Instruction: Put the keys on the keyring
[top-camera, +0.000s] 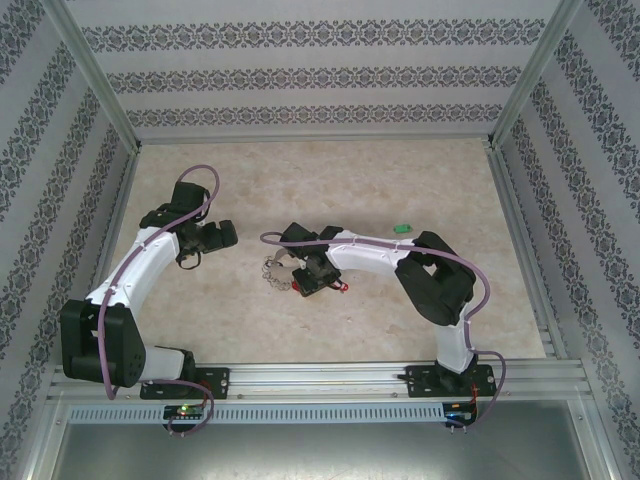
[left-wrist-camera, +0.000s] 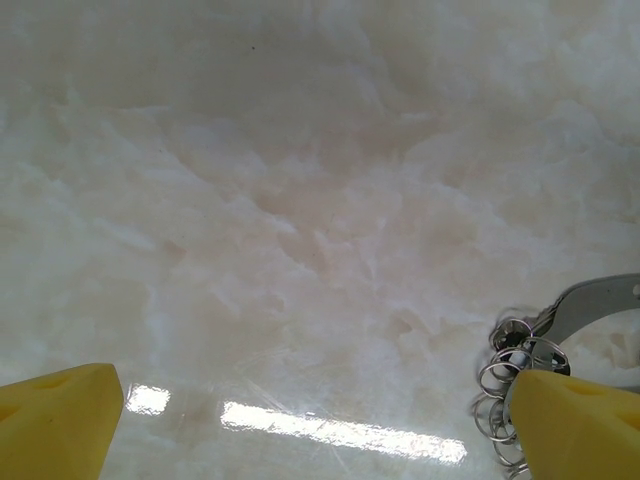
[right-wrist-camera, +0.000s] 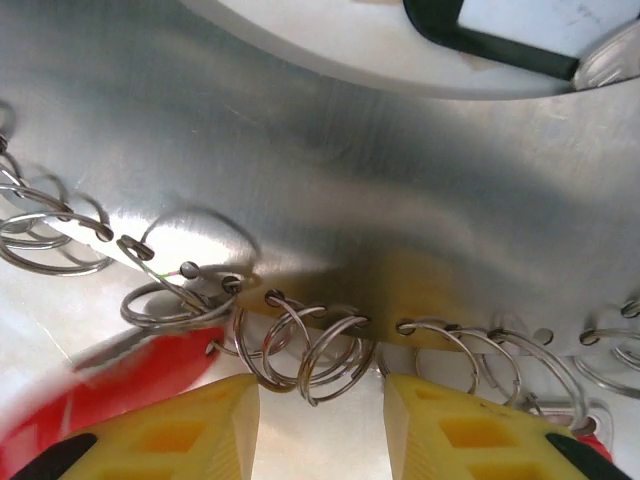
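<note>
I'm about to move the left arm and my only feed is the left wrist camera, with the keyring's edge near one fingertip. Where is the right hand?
Observer: In the top view the right hand is down at one end of the keyring, with your left hand off the other end.
Operator: Any keys nearby?
Observer: One red key lies just beside the right hand.
Operator: Is that hand gripping the ring?
Observer: The right wrist view shows its yellow fingertips either side of a few split rings; whether they pinch, I cannot tell.
</note>
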